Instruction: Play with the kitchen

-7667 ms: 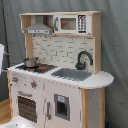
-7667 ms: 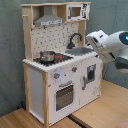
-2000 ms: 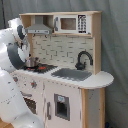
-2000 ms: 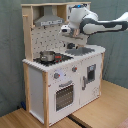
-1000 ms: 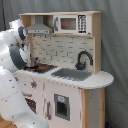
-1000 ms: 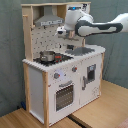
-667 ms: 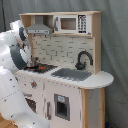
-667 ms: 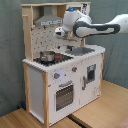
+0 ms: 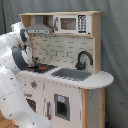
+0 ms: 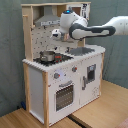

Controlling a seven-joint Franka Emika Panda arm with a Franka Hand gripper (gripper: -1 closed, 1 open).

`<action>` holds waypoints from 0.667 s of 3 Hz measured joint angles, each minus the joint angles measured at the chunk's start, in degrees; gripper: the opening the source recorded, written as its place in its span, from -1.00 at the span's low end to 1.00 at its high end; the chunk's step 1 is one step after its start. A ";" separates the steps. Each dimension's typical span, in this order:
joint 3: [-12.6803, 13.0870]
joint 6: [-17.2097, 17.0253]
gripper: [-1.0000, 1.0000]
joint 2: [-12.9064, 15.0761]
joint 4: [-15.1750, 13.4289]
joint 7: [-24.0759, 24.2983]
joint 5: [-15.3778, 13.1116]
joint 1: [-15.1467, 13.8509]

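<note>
While watching through the first exterior view, spot the pincer (image 9: 33, 61) low at the kitchen (image 9: 75, 102), tucked against the arm's (image 9: 12, 55) own white bulk. Cannot tell whether clenched or released from here. Directly below and just beside it: the stove (image 9: 46, 68) and a silver pot (image 9: 36, 65). Straight above it: the grey hood (image 9: 38, 28). Well off toward the first exterior view's right of it: the black faucet (image 9: 83, 60) over the sink (image 9: 70, 74).

Over to the second exterior view now. Reaching in from the second exterior view's right, hanging the pincer (image 10: 55, 34) under the hood (image 10: 47, 21) and close in front of the pegboard back (image 10: 39, 42). Again, cannot tell its state. Below it, apart from it: the pot (image 10: 47, 55) on the stove (image 10: 61, 58). Further down: the oven door (image 10: 62, 95).

Tight quarters, by the look of it. Risky to rise from here: likely to knock the hood's lip. Risky to push forward: likely to jam into the pegboard. Dropping too fast or off-centre could clip the pot's rim and shove it off the burner, maybe over the counter edge. Swinging the elbow wide might nudge the whole toy cabinet.
</note>
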 joint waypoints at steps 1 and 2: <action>4.02 -0.15 1.00 -1.80 2.99 -0.67 0.01 -4.70; 7.35 -0.61 1.00 -3.27 5.68 -1.08 0.04 -8.28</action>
